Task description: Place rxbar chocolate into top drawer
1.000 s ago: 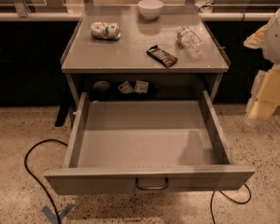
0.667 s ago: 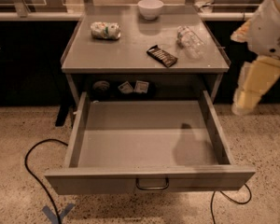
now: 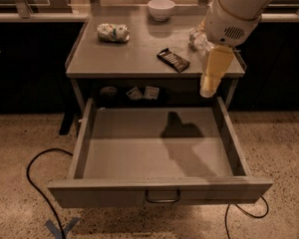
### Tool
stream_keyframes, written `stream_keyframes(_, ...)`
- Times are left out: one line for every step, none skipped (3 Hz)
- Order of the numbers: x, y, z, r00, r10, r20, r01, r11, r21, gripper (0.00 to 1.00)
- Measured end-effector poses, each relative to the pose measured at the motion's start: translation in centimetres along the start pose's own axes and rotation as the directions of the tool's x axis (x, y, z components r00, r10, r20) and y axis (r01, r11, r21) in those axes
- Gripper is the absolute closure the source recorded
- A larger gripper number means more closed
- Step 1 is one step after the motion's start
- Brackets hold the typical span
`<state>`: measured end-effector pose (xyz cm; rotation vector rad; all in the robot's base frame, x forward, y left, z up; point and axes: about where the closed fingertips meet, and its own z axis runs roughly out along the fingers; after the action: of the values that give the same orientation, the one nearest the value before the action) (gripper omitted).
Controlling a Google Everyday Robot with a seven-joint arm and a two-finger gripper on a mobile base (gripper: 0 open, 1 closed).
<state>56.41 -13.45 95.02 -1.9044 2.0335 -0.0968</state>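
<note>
The rxbar chocolate (image 3: pixel 173 59), a dark flat bar with pale lettering, lies on the grey table top (image 3: pixel 134 59), right of centre near the front edge. The top drawer (image 3: pixel 159 190) stands pulled far out below it, with nothing inside and its curved handle at the centre of the front panel. My gripper (image 3: pixel 208 89) hangs from the white arm at the upper right. It points down over the table's front right corner, to the right of the bar and above the drawer's back right part. It holds nothing that I can see.
A crushed green-white can (image 3: pixel 113 32) lies at the table's back left and a white bowl (image 3: pixel 161 9) at the back centre. A clear plastic bottle (image 3: pixel 196 38) is partly hidden behind my arm. Cables (image 3: pixel 34 183) run on the floor at both sides of the drawer.
My arm has swung in from the right edge toward the left and away from the camera, now over the table's right front corner. Its shadow has moved left inside the drawer. The objects have not moved.
</note>
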Motion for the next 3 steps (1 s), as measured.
stream_keyframes(-0.7, -2.8, 3.5, 1.000, 0.003, -0.027, -0.002, 0.9997, 0.025, 0.00)
stream_keyframes(-0.9, -3.1, 3.8, 1.000, -0.002, -0.028, 0.003, 0.9996, 0.027, 0.00)
stream_keyframes(-2.0, -5.3, 4.2, 0.999, -0.033, -0.019, 0.034, 0.9988, 0.034, 0.00)
